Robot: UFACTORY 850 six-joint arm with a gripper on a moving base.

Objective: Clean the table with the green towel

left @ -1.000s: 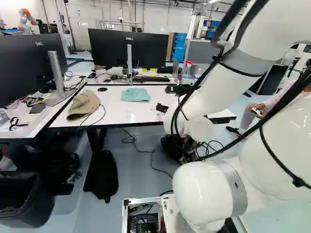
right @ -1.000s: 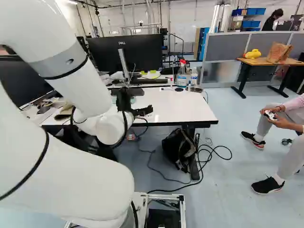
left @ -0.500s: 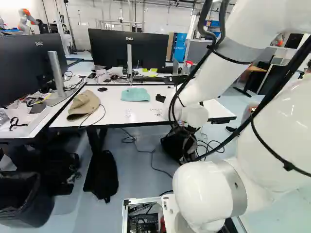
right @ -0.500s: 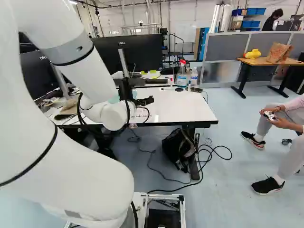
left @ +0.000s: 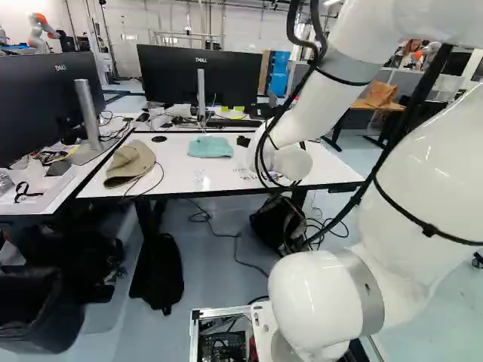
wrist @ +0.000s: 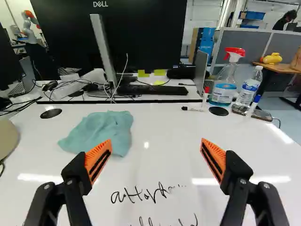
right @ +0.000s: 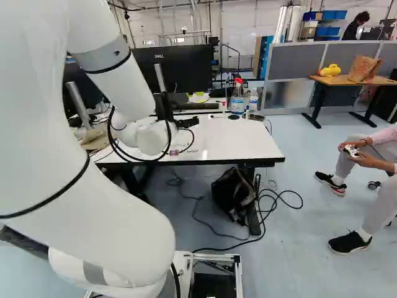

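Observation:
In the right base view my gripper [right: 187,122] hangs over the white table [right: 242,141], in front of the monitor. Seen from the wrist, the gripper [wrist: 156,142] is open, its orange-padded fingers wide apart and nothing between them. The green towel [wrist: 101,131] lies crumpled on the tabletop ahead of the fingers, toward one side; the left base view shows the same towel [left: 210,146] near the table's far part. Black handwriting [wrist: 148,193] marks the white surface between and below the fingers. My arm hides the towel in the right base view.
A tan cap [left: 130,163] lies left of the towel. A spray bottle [wrist: 224,80], a water bottle [wrist: 249,87] and markers [wrist: 193,108] stand or lie at the far right. Monitors [left: 202,77] rise behind. Another robot [wrist: 29,28] stands far back.
The arm has swung left in the left base view, carrying the gripper farther over the table. The base has stayed in place, and the towel lies as before.

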